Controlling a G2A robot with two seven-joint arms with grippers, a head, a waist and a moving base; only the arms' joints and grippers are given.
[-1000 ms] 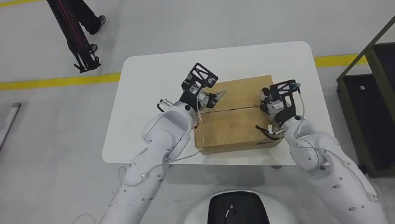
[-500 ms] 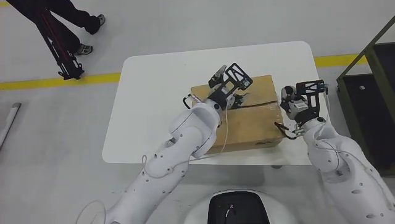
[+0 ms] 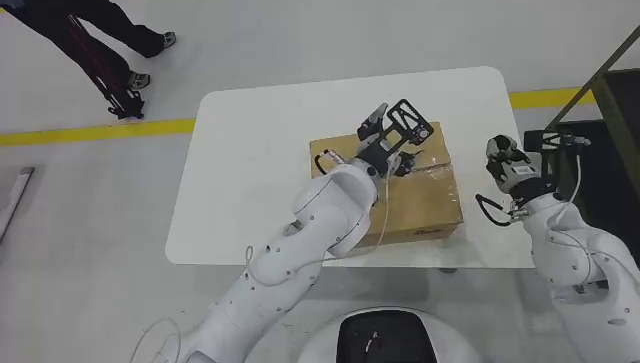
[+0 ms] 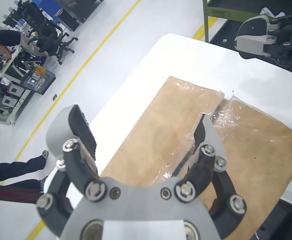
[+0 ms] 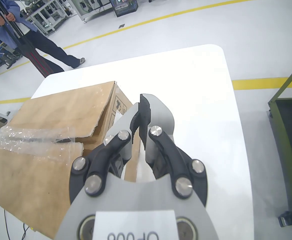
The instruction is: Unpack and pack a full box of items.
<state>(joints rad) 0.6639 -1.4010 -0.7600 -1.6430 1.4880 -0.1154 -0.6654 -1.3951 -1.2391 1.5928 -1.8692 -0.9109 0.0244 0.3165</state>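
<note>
Top view, unpacking under way: you have the white bench (image 3: 230, 163) carrying the cardboard box (image 3: 425, 208) on its right half, close to the robot's edge, flaps shut. Over the last second the box has stayed where it was. Your left arm has swept across from the box's left end and now hangs over the far middle of the lid. The left end effector (image 4: 141, 128) is spread wide and holds nothing, with one fingertip (image 4: 200, 128) in the air above the lid, near the seam between the two flaps. Your right arm has pulled back off the box altogether. The right end effector (image 5: 140, 116) sits beyond the box's right end, above bare bench, fingers pinched together and empty. Along the seam, the clear tape (image 4: 226, 119) is wrinkled and looks split at the box's end, where the flap edges stand a little apart. Read it this way: the seal appears broken, the lid is not yet lifted, and nothing has come out. The left arm only hovers over the lid, and the box lies still without the right arm to steady it.
</note>
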